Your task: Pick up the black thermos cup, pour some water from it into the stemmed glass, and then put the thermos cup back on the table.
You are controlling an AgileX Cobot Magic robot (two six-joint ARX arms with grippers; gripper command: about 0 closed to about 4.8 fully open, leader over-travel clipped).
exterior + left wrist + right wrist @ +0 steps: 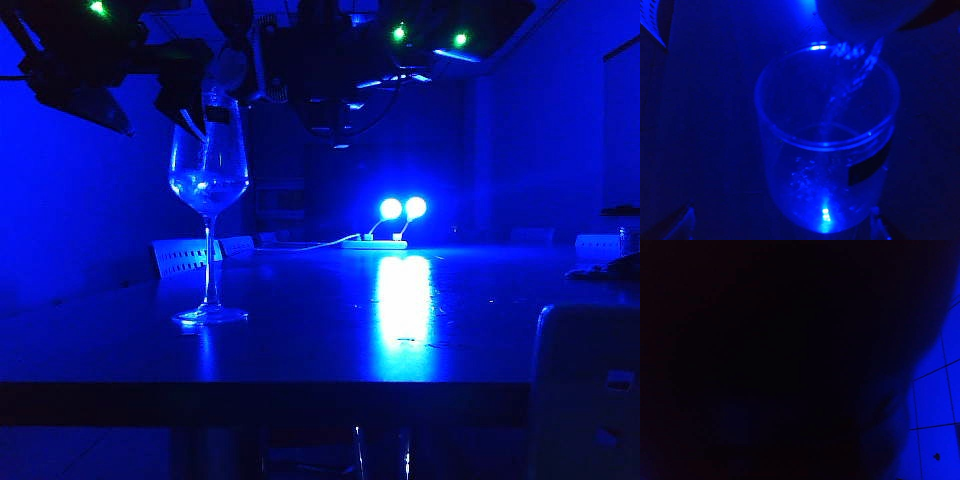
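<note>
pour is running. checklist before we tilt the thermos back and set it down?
1. Enough water in the stemmed glass: ok, the bowl holds a visible pool.
2. Stream lands inside the rim: ok, the water stream from the black thermos cup falls into the bowl.
3. Glass upright on the table: ok.
4. Left gripper out of the way: ok, open, beside the glass, holding nothing.
5. Right gripper's hold on the cup: cannot tell, its wrist view is nearly black.
6. Set-down spot: ok, bare tabletop to the right of the glass in the exterior view.
</note>
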